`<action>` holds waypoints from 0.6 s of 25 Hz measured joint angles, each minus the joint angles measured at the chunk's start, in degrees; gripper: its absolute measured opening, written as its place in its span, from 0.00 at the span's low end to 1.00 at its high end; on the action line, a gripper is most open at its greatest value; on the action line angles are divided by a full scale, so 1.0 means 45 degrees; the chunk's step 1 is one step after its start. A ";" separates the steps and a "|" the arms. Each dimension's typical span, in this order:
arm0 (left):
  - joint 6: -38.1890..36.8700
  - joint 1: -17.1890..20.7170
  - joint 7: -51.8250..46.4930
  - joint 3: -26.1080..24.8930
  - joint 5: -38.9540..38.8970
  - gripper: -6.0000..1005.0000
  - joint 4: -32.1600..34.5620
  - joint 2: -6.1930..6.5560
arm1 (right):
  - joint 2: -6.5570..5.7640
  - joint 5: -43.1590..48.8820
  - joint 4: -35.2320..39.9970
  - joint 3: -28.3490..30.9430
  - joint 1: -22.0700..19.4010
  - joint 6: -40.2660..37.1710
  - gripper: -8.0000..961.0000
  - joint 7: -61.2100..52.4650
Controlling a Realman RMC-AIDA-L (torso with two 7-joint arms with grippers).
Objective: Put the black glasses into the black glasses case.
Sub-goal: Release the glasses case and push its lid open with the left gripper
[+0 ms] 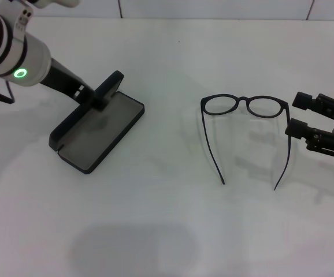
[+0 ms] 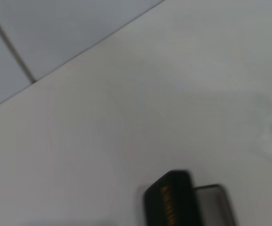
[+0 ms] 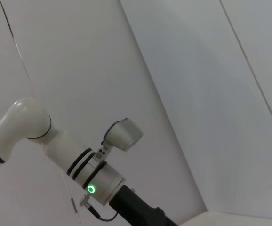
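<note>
The black glasses (image 1: 245, 106) lie on the white table right of centre, lenses at the far side and both temple arms unfolded toward me. My right gripper (image 1: 299, 115) is open just right of the frame's right hinge, and its fingers do not touch the frame. At the left, the black glasses case (image 1: 100, 134) lies open with its grey lining up and its lid (image 1: 110, 88) raised. My left gripper (image 1: 92, 97) is shut on that lid. The left wrist view shows the lid (image 2: 170, 203) with its orange lettering and a strip of lining (image 2: 215, 203).
The white table (image 1: 167, 231) reaches a tiled wall at the back. The right wrist view shows only the left arm (image 3: 86, 174) against the wall.
</note>
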State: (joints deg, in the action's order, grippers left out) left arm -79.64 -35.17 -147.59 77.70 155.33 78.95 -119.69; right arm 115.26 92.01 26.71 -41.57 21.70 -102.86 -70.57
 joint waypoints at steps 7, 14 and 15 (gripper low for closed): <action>0.0026 -0.0316 -0.0230 0.0193 0.0700 0.73 -0.0800 -0.0011 | -0.0042 0.0001 0.0001 0.0000 0.0051 0.0262 0.83 0.0042; -0.0043 -0.0326 -0.0246 0.0315 0.0710 0.58 -0.0834 -0.0016 | -0.0026 0.0001 0.0001 0.0000 0.0091 0.0364 0.83 0.0096; -0.0044 -0.0322 -0.0247 0.0320 0.0710 0.54 -0.0835 -0.0016 | -0.0026 0.0001 0.0002 0.0000 0.0082 0.0366 0.83 0.0096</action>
State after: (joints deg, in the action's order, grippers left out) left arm -79.84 -36.62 -148.71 79.14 158.53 75.19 -119.76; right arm 115.14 92.01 26.72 -41.57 22.07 -101.21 -70.14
